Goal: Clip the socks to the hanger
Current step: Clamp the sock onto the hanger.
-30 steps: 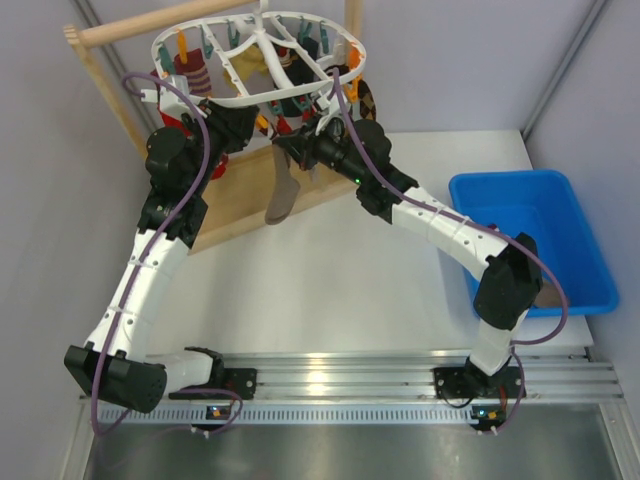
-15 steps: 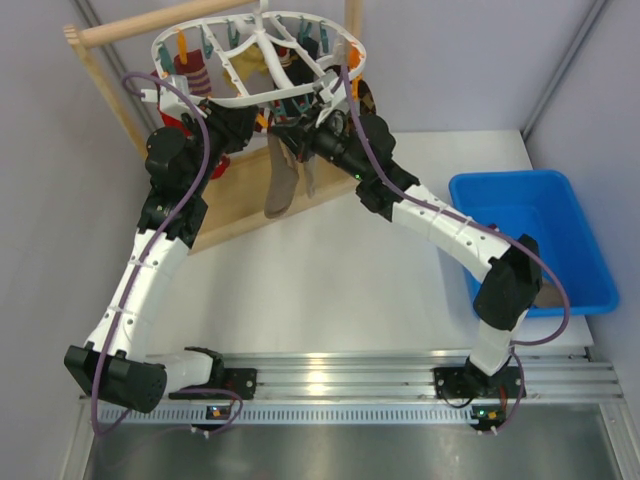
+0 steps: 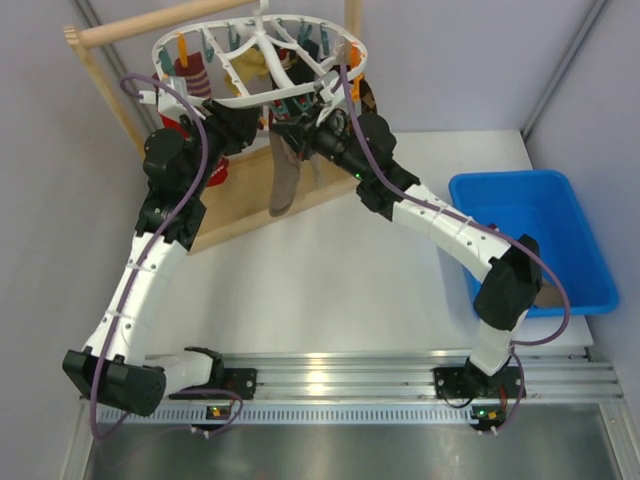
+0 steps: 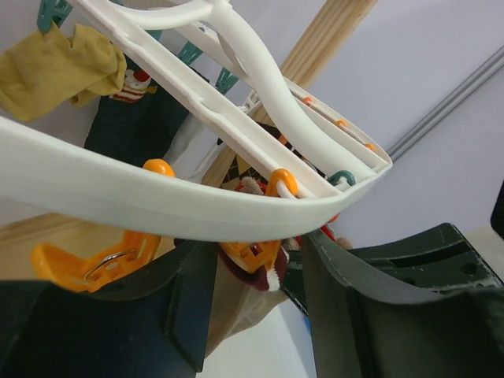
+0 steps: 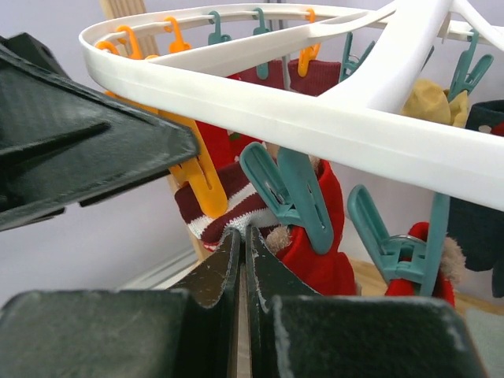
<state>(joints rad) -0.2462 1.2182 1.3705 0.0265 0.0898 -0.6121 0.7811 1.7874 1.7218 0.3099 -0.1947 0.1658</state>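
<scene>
The white oval hanger (image 3: 200, 40) hangs from the wooden frame, with several socks clipped to it. My right gripper (image 3: 295, 130) is shut on the top of a taupe sock (image 3: 283, 185), which hangs down from it just under the hanger's near rim. In the right wrist view the gripper (image 5: 242, 236) pinches the maroon-and-white striped cuff of a sock below the rim (image 5: 315, 110). My left gripper (image 3: 245, 125) is open. In the left wrist view the left gripper (image 4: 253, 283) straddles an orange peg (image 4: 252, 253), with the taupe sock (image 4: 228, 303) behind it.
A light wooden rod-and-tray frame (image 3: 240, 205) stands at the back left. A blue bin (image 3: 590, 290) sits at the right. Red, maroon-striped (image 5: 220, 205) and yellow (image 4: 55, 67) socks hang from pegs. Teal pegs (image 5: 295, 193) hang close to my right fingers.
My right gripper has lifted the taupe sock up, closer under the hanger's near rim. The left arm has barely moved.
</scene>
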